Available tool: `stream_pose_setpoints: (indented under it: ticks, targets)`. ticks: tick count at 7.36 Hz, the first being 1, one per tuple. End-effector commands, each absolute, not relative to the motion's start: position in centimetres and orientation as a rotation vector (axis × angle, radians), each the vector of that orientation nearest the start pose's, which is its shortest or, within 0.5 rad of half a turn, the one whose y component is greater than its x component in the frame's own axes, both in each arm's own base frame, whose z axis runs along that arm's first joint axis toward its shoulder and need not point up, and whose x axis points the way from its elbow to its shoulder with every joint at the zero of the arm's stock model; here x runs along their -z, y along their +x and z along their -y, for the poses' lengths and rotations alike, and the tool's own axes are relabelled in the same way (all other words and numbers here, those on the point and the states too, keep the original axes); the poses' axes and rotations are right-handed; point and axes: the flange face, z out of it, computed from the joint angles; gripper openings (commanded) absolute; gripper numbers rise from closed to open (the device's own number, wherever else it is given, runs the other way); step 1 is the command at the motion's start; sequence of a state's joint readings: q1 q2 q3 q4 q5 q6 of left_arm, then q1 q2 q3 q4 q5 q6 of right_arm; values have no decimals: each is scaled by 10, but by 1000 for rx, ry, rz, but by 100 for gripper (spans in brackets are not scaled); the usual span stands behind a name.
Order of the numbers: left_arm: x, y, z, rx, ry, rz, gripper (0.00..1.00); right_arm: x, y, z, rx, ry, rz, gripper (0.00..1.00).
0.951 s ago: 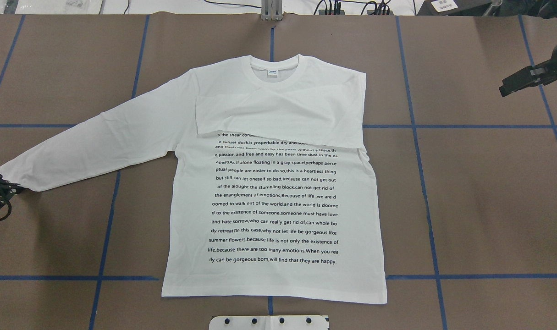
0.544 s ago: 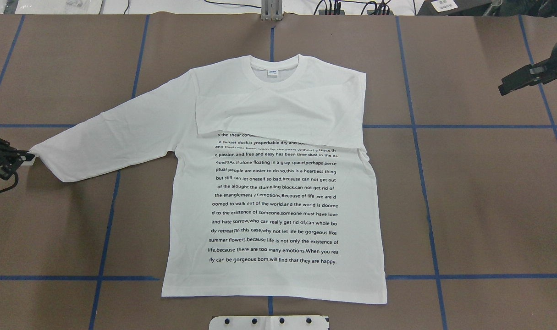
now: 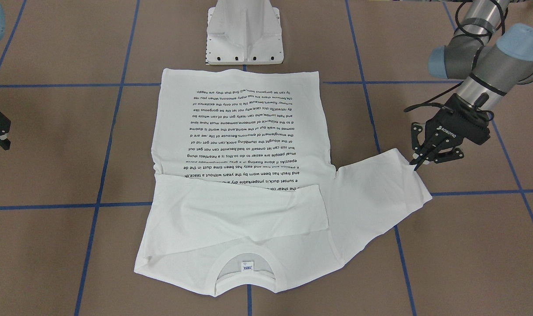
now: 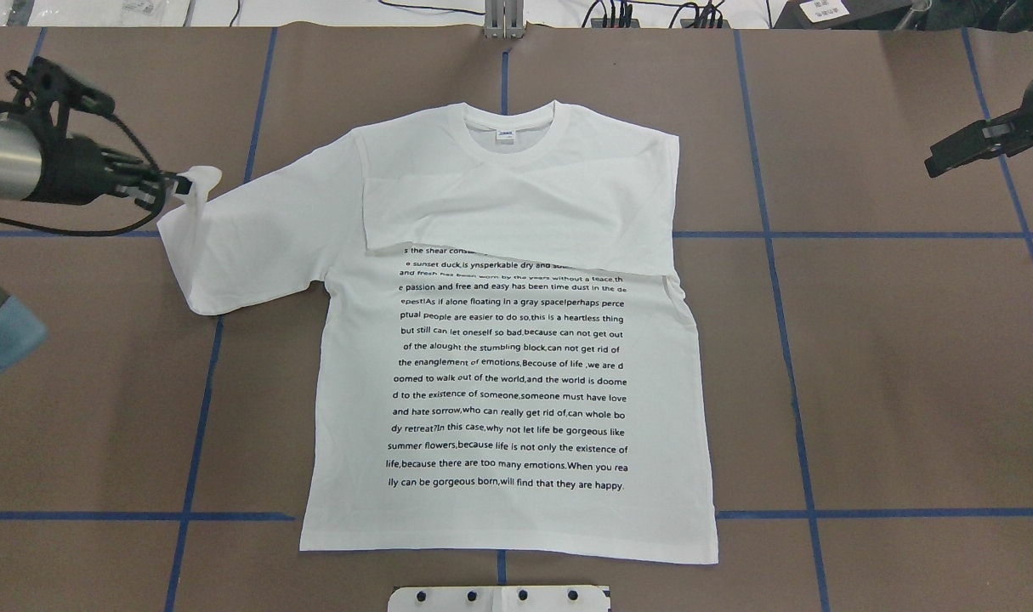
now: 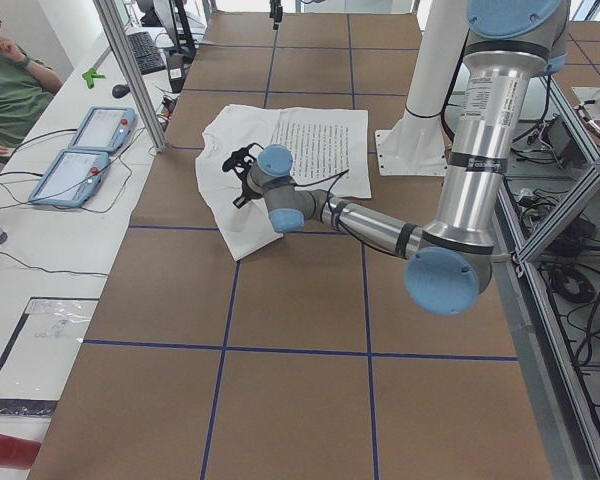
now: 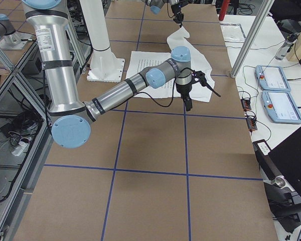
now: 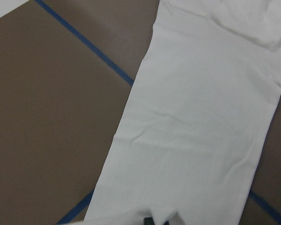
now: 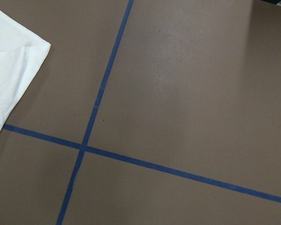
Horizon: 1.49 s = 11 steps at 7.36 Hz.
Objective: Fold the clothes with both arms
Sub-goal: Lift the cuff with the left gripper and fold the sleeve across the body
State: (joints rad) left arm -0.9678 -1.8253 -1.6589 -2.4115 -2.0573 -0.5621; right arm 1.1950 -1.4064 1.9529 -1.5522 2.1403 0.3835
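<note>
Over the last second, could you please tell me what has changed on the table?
The left gripper, shut on the cuff, lifted it and carried it toward the collar end and inward, so the long sleeve now bends back on itself. The right gripper, the shirt body and the other folded sleeve stayed put.

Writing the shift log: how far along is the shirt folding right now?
Done: one sleeve lies folded across the chest of the shirt. In hand: the left gripper pinches the other sleeve's cuff, raised off the table. Left: laying that sleeve across and folding the body, which lies flat. The right gripper hovers clear of the cloth.
</note>
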Motion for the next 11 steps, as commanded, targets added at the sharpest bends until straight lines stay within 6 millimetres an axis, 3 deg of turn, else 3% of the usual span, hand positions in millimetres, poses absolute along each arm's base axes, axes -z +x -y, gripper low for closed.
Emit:
stream_pose_setpoints:
  ticks: [1, 2, 6, 8, 9, 11]
  targets:
    - [-279, 325, 567, -227, 629, -1057, 0, -395, -122, 526, 154, 304, 719, 100]
    - [-235, 350, 566, -194, 602, -1088, 0, -396, -122, 526, 153, 303, 719, 100]
    - [-109, 477, 561, -101, 533, -1189, 0, -400, -121, 525, 149, 297, 717, 100]
    - [-91, 525, 540, -149, 507, -1204, 0, -399, -121, 525, 147, 296, 717, 100]
    - [-98, 564, 507, -153, 527, -1181, 0, -399, -120, 525, 135, 294, 719, 100]
    - [-107, 608, 471, -189, 515, -1180, 0, -399, -121, 525, 133, 291, 719, 100]
